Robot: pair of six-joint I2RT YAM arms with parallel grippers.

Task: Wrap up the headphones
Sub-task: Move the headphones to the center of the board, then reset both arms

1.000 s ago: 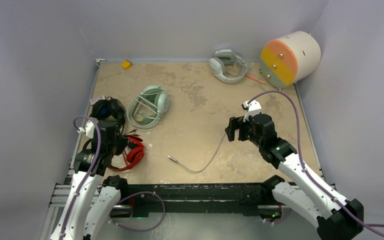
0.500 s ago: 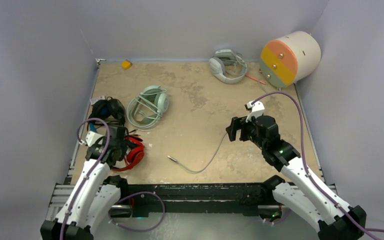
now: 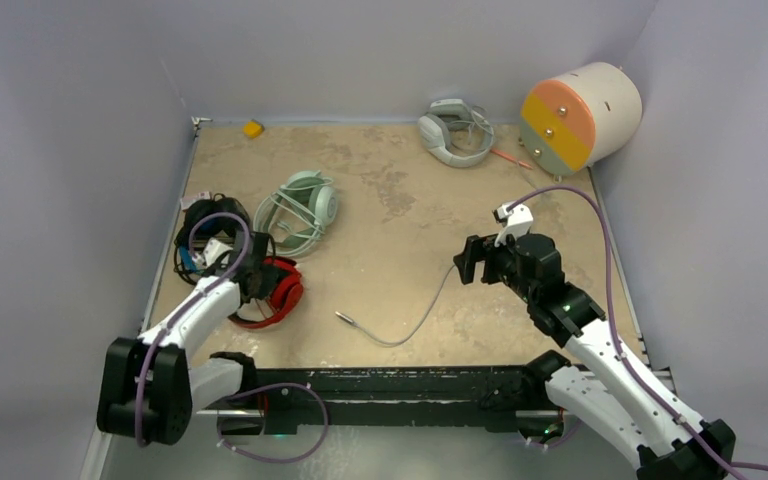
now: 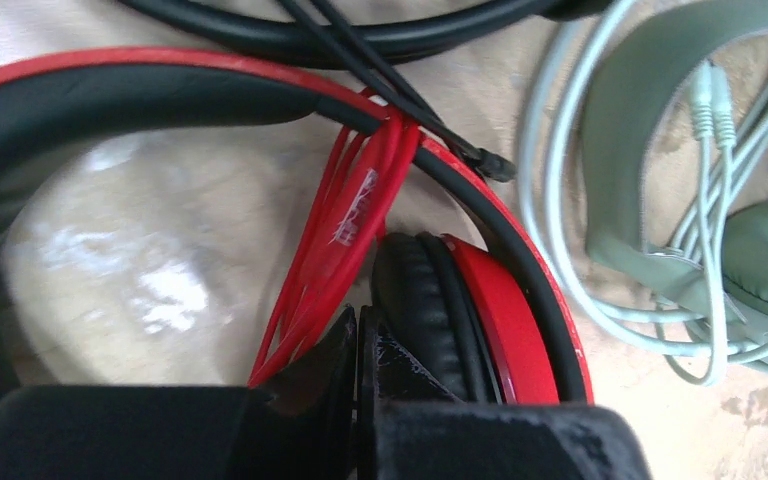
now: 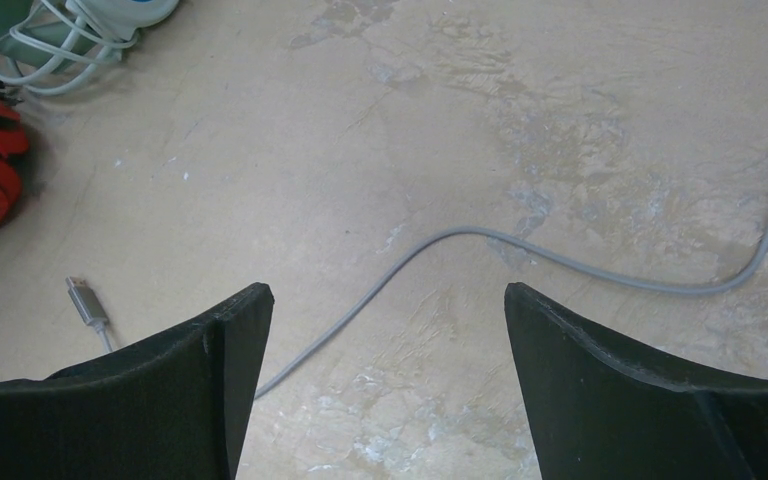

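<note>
Three wired headsets crowd the left side of the bench (image 3: 390, 210) beneath my arms.
The mint-green headset (image 3: 300, 208) lies farthest in from the left edge. The black-and-blue headset (image 3: 218, 212) sits close against that edge. The red-and-black headset (image 3: 278, 292) lies nearest the front, its red cable (image 4: 355, 200) bunched across the band. A loose grey cable (image 5: 560, 262) snakes over mid-bench, and my right pincer (image 5: 385, 300) hangs released above it. My left pincer (image 4: 357, 335) is clenched on nothing I can see, tips beside the red ear cup (image 4: 420, 300).

Black hdset (image 3: 215, 212), red hdset (image 3: 282, 293), mint hdset (image 3: 310, 200): clustered L side, lying flat.
</note>
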